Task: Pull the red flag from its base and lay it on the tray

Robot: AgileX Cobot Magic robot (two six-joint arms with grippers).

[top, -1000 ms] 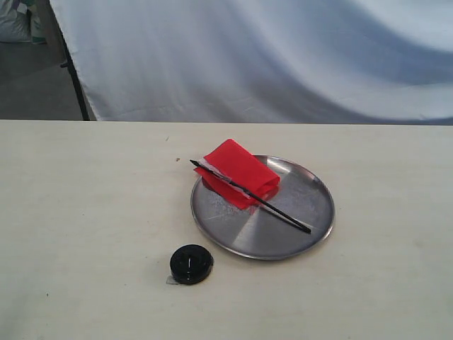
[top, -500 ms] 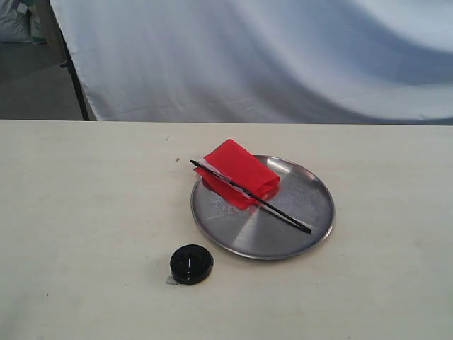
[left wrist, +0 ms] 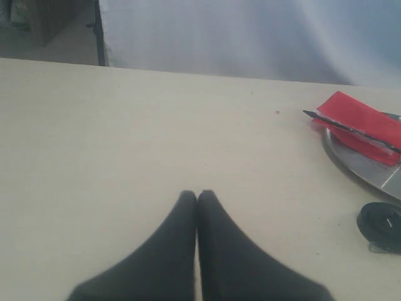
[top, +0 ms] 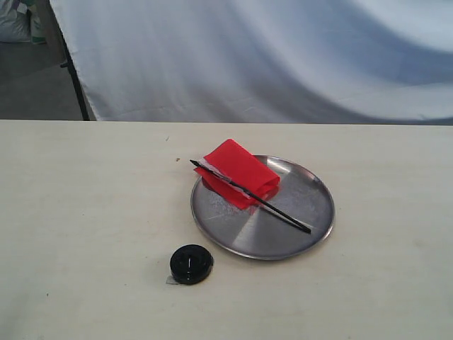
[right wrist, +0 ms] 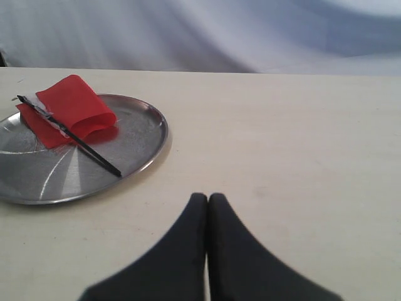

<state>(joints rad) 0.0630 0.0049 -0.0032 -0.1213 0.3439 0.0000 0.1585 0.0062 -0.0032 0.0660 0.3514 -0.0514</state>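
The red flag (top: 237, 171) lies folded on the silver tray (top: 297, 241), its black stick (top: 276, 207) running across the dish. The same flag (left wrist: 360, 125) shows in the left wrist view and the flag (right wrist: 72, 110) on the tray (right wrist: 135, 153) in the right wrist view. The black base (top: 191, 264) sits alone on the table, in front of the tray to its left, also seen as the base (left wrist: 381, 224). My left gripper (left wrist: 197, 195) is shut and empty, well away from the base. My right gripper (right wrist: 207, 198) is shut and empty, off to the tray's side. Neither gripper appears in the exterior view.
A pale table (top: 85, 212) carries everything. A white cloth backdrop (top: 269, 57) hangs behind the table's far edge, with a dark stand leg (top: 74, 78) at its left.
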